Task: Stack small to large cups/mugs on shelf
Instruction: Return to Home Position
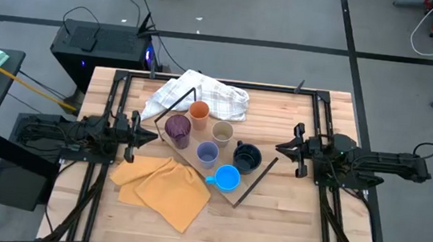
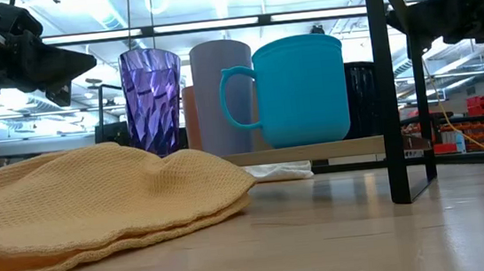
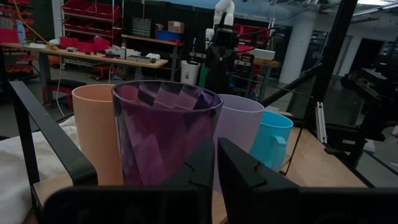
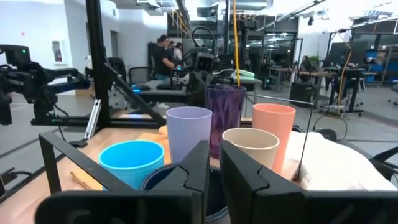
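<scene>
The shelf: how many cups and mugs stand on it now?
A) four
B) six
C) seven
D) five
B: the high view shows six on the shelf: the purple cup, the orange cup, the tan cup, the lavender cup, the dark navy mug and the bright blue mug.

No text, label, brand, number or sign can be read in any of the views. The sides of the blue mug (image 2: 302, 90) and of the purple glass (image 2: 152, 100) are seen plain, and so is the edge of the shelf (image 2: 315, 152). Things in the room behind are too small to be read.
</scene>
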